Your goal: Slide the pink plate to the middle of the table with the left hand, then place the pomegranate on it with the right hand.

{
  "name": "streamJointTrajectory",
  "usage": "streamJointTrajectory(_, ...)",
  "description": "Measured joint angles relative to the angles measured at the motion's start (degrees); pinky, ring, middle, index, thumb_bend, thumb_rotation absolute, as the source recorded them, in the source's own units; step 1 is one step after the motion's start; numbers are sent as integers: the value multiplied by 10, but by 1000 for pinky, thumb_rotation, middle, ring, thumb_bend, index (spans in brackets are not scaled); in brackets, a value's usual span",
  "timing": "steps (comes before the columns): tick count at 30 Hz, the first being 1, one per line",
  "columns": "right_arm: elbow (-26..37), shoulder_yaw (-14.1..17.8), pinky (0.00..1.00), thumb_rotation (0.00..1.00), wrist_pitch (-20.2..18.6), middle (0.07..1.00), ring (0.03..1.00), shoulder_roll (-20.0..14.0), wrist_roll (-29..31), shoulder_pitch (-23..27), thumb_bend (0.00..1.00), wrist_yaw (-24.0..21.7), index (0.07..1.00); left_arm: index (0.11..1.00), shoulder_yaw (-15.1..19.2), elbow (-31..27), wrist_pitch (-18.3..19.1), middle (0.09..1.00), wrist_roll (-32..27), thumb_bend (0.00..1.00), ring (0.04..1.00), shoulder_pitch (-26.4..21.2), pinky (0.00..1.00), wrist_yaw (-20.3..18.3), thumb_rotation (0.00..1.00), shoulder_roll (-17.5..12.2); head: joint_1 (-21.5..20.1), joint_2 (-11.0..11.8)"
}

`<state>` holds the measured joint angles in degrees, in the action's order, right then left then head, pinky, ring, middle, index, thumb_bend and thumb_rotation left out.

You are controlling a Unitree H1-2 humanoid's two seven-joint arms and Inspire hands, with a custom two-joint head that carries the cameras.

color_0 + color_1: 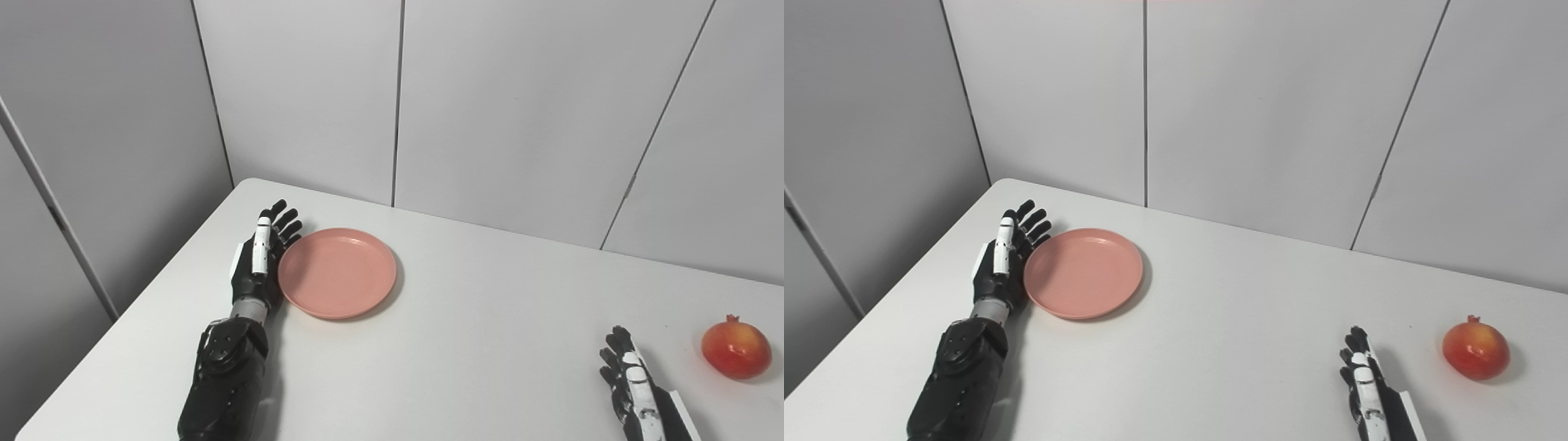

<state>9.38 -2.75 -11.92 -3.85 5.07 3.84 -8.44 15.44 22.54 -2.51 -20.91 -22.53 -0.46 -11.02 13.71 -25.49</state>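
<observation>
Right hand waits spread, pomegranate just to its right.
Left hand, fingers spread (holding nothing), lies flat against the pink plate's left rim; desk middle lies rightward.

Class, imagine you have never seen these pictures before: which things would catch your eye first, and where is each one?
The pink plate stands out on the white table, left of the middle, with the left robot hand open against its left rim. Next comes the red-orange pomegranate, alone near the right edge. The right robot hand lies open just left of it, not touching.
</observation>
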Motion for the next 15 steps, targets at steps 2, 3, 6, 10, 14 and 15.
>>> streamJointTrajectory(2, 0, 0, 1000, 1000, 0, 990, 986, 2, -1, 0, 182, 1, 983, 850, -7, -5, 6, 862, 0, 399, 857, 0, 867, -2, 1000, 4, -4, -1)
streamJointTrajectory(3, 0, -1, 1000, 1000, 0, 989, 985, 3, -1, 0, 181, 1, 982, 847, -11, -7, 8, 860, 0, 400, 854, 0, 863, -3, 1000, 6, -7, -2)
streamJointTrajectory(6, 0, -1, 1000, 1000, 0, 988, 983, 4, -3, 0, 182, 2, 982, 844, -18, -21, 21, 858, 5, 399, 853, 0, 859, -3, 1000, 14, -11, -3)
streamJointTrajectory(10, -1, -4, 1000, 1000, 2, 991, 986, 5, -7, 0, 186, 3, 984, 845, -30, -46, 43, 859, 18, 394, 857, 8, 858, -1, 1000, 26, -17, -5)
streamJointTrajectory(14, -1, -5, 1000, 1000, 3, 989, 985, 6, -12, 0, 176, 4, 983, 840, -38, -66, 61, 858, 24, 387, 853, 12, 848, -1, 1000, 40, -26, -8)
streamJointTrajectory(15, -2, -5, 1000, 1000, 4, 988, 985, 7, -12, 0, 176, 4, 983, 841, -40, -71, 65, 858, 25, 384, 853, 14, 847, -1, 1000, 41, -30, -9)
